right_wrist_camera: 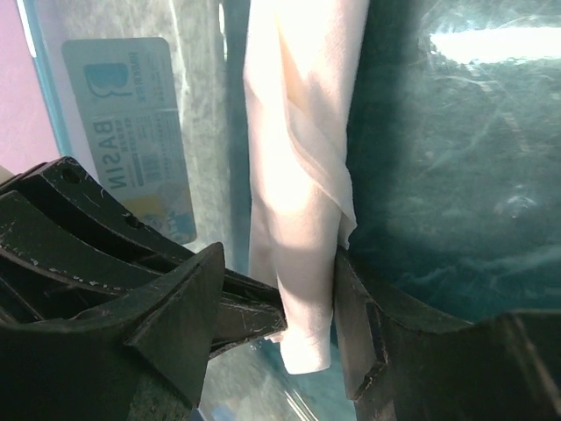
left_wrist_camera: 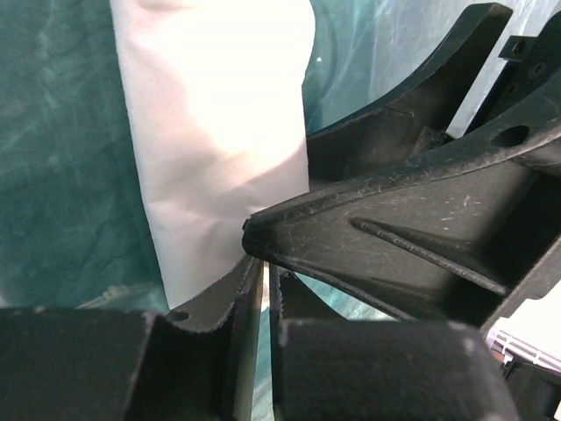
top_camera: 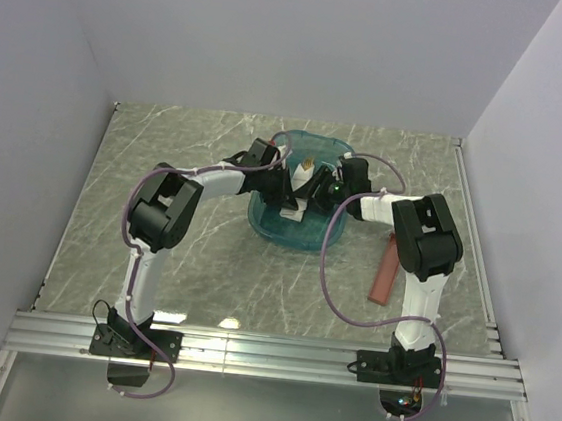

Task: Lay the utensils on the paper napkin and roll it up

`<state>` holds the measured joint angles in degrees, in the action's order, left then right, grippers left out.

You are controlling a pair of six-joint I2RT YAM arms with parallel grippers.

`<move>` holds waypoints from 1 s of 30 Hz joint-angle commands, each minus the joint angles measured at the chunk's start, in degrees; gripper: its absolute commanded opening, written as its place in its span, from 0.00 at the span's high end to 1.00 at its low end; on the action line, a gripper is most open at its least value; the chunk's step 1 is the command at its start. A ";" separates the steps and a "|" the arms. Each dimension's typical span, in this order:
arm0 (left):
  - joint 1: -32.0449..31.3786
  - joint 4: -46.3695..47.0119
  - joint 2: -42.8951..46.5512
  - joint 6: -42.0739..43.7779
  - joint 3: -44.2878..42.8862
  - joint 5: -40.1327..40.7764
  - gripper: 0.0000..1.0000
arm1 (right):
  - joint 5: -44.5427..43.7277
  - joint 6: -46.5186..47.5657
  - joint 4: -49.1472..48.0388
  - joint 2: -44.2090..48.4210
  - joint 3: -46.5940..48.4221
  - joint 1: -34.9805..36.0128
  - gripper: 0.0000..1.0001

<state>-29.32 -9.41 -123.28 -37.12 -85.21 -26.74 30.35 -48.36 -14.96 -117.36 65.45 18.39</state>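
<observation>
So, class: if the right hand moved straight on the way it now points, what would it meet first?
Shut on the rolled paper napkin, the right hand would probably meet the teal tub first, at its floor; depth is unclear.

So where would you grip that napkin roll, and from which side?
Pinch the roll across its width near the end, jaws on its two long sides, coming down from above the tub, as the right gripper does. It is a slim, soft tube with a loose outer flap; a cross-wise pinch probably keeps that flap shut.
</observation>
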 commanded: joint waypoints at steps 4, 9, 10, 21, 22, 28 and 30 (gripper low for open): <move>0.05 1.06 -1.43 0.21 -1.98 0.02 0.87 | -2.40 2.74 7.92 3.45 1.87 -0.64 0.42; 0.05 0.62 -1.70 0.47 -2.42 0.20 0.87 | -4.16 4.32 9.95 4.51 2.40 -0.82 0.41; 0.14 0.62 -1.61 0.56 -2.42 0.29 0.87 | -4.42 4.50 10.47 4.60 2.49 -0.90 0.41; 0.32 0.97 -1.34 0.47 -2.15 0.02 0.87 | -7.58 6.26 12.14 8.11 1.70 -0.82 0.43; 0.32 0.97 -1.43 0.47 -2.24 -0.06 0.87 | -7.93 6.35 12.32 8.63 1.70 -0.90 0.44; 0.41 1.50 -1.43 0.21 -1.89 -0.33 0.86 | -11.45 7.58 14.52 10.57 1.96 -0.73 0.52; 0.41 1.67 -1.43 0.12 -1.80 -0.33 0.86 | -12.42 8.19 16.19 10.75 2.40 -0.64 0.54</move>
<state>-29.34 -9.06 -124.14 -37.12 -85.86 -27.20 21.34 -42.06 -1.21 -110.00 66.41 18.11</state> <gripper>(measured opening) 0.135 0.472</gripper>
